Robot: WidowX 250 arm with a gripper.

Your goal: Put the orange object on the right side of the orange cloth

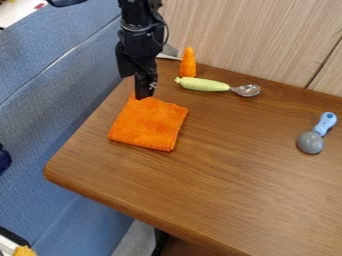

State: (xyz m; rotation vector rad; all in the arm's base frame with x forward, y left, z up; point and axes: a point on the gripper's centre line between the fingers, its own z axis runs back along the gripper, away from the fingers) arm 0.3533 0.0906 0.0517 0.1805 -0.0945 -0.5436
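I hang my pincer [145, 92] over the back corner of the orange cloth [148, 124]; I cannot tell how open it is or whether it grips anything. The orange carrot [188, 64] is behind the green-handled spoon [206, 84] on my tabletop [220, 170].

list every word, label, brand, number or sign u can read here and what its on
No text can be read.
White marks on the black tool: too small to make out.
Red patch at the top left: too small to tell if it is print.
No lettering can be made out on the orange cloth, orange object or spoon.
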